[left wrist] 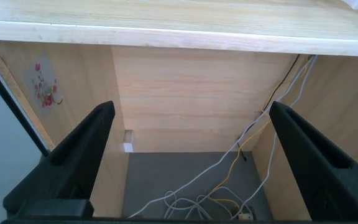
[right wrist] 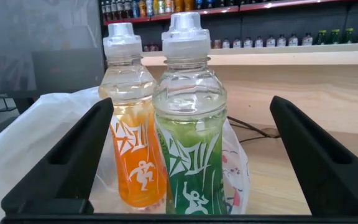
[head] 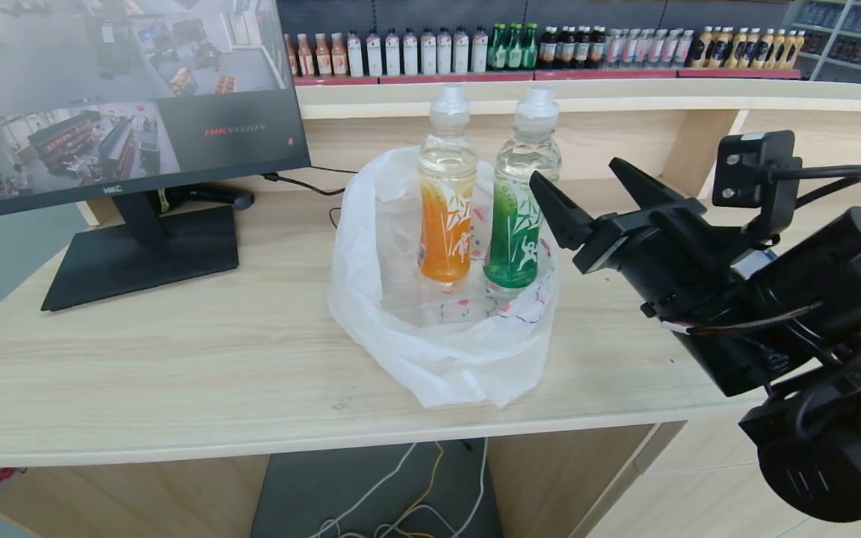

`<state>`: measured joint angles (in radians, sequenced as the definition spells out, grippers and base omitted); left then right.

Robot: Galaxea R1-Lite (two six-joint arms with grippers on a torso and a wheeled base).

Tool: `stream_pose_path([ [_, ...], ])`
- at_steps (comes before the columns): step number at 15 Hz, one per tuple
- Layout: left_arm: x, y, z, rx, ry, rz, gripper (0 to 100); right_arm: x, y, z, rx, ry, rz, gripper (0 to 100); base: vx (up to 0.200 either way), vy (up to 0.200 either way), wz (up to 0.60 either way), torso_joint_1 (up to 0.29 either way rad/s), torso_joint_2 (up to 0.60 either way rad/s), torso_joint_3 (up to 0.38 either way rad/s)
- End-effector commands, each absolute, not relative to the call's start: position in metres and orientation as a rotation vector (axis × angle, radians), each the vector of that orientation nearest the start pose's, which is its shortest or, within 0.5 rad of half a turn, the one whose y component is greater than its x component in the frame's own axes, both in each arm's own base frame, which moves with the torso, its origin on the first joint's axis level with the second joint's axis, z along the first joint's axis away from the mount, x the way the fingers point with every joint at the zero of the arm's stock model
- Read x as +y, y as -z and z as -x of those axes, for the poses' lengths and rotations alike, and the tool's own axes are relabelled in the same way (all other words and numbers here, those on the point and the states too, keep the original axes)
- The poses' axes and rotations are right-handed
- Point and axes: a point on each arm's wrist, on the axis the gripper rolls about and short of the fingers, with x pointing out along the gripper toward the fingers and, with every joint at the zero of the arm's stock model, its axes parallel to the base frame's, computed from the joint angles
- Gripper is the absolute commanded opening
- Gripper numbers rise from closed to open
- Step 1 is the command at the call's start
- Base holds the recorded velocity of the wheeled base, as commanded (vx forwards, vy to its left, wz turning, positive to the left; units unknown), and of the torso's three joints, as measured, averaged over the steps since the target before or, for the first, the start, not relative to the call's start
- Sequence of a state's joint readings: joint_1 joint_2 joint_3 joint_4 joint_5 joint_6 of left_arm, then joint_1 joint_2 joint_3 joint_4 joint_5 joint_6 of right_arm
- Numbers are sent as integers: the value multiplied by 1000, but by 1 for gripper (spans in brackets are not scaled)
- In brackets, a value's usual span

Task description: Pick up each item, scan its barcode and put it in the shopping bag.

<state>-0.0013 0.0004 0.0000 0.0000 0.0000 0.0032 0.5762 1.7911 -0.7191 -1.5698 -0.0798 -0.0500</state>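
Two clear bottles stand upright side by side inside the white shopping bag [head: 371, 299] on the wooden counter. The orange-labelled bottle [head: 447, 202] [right wrist: 132, 149] is on the left, the green-labelled bottle [head: 520, 202] [right wrist: 188, 143] on the right. My right gripper [head: 599, 190] [right wrist: 191, 162] hovers open just right of the green bottle, its black fingers pointing at it and holding nothing. Seen from the right wrist, both bottles sit between the spread fingers, a short way ahead. My left gripper [left wrist: 191, 155] is open below the counter edge, facing the cavity under the counter.
A black monitor [head: 116, 97] on a stand occupies the counter's far left, with a dark scanner-like device [head: 210, 196] behind it. A raised wooden ledge [head: 625, 97] runs behind the bag. Loose cables [left wrist: 229, 186] hang under the counter. Bare counter lies in front of the bag.
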Motion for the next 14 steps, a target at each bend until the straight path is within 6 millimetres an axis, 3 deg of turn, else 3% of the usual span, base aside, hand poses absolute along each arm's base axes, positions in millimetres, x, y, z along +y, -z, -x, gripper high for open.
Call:
stream_pose_path([
  [1, 0, -75, 23, 0, 2, 2, 100, 164, -229, -254, -502, -476, -118, 100, -200, 0, 0, 2, -2, 2],
  [3, 0, -75, 23, 0, 2, 0, 100, 165, -229, -253, -502, -479, -118, 100, -200, 0, 0, 5, 0, 2],
  [9, 0, -75, 23, 0, 2, -8, 100, 167, -226, -254, -493, -484, -116, 100, 0, 0, 0, 0, 0, 0],
  [14, 0, -75, 23, 0, 2, 3, 100, 167, -227, -253, -498, -486, -116, 100, 0, -200, 0, 2, 5, 1],
])
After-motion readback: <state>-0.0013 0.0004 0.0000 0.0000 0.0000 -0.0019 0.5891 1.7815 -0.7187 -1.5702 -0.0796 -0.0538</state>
